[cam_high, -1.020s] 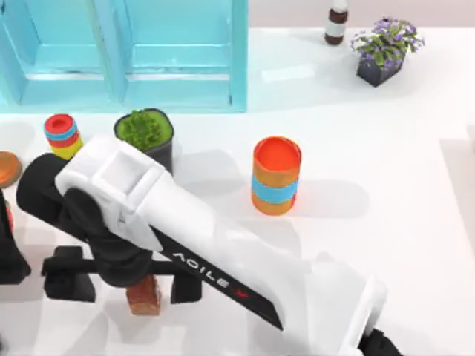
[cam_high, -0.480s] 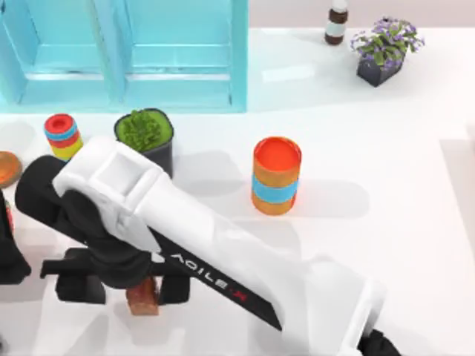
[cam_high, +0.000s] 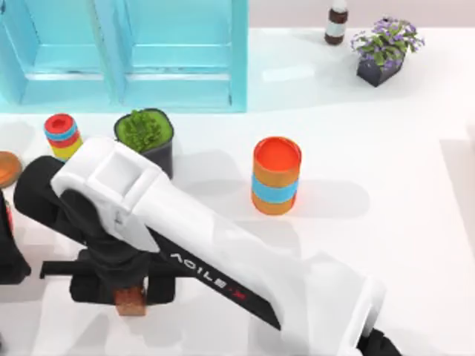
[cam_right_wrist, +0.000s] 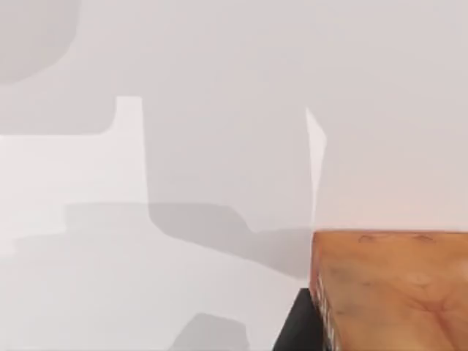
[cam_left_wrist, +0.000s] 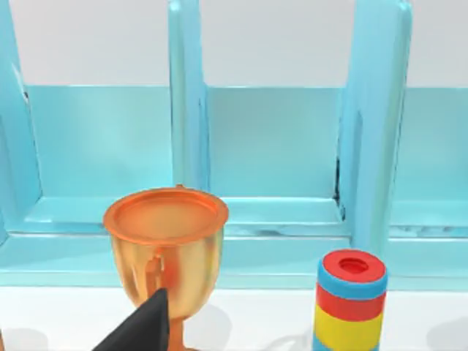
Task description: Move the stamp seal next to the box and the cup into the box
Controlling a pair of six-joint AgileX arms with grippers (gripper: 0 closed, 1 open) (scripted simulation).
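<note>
The stamp seal [cam_high: 130, 302], a reddish-brown block, stands on the white table near the front left. My right gripper [cam_high: 130, 288] is shut on it, a black finger on each side. In the right wrist view the stamp seal [cam_right_wrist: 387, 292] is close up, with one dark finger [cam_right_wrist: 300, 325] against its side. The light blue box [cam_high: 178, 81] spans the back left, and its compartments [cam_left_wrist: 278, 146] face the left wrist camera. My left arm [cam_high: 9, 256] is parked at the table's left edge. The cup is out of view.
An orange cylinder with a blue band [cam_high: 276, 176] stands mid-table. A striped red-yellow-blue cylinder [cam_high: 61, 135], a green plant in a dark pot [cam_high: 145, 133] and an orange goblet [cam_left_wrist: 165, 248] stand in front of the box. A bottle [cam_high: 335, 22] and a flower pot [cam_high: 384, 48] are back right.
The right gripper's fingers have drawn together onto the stamp seal. The stamp seal has shifted slightly to the left with them.
</note>
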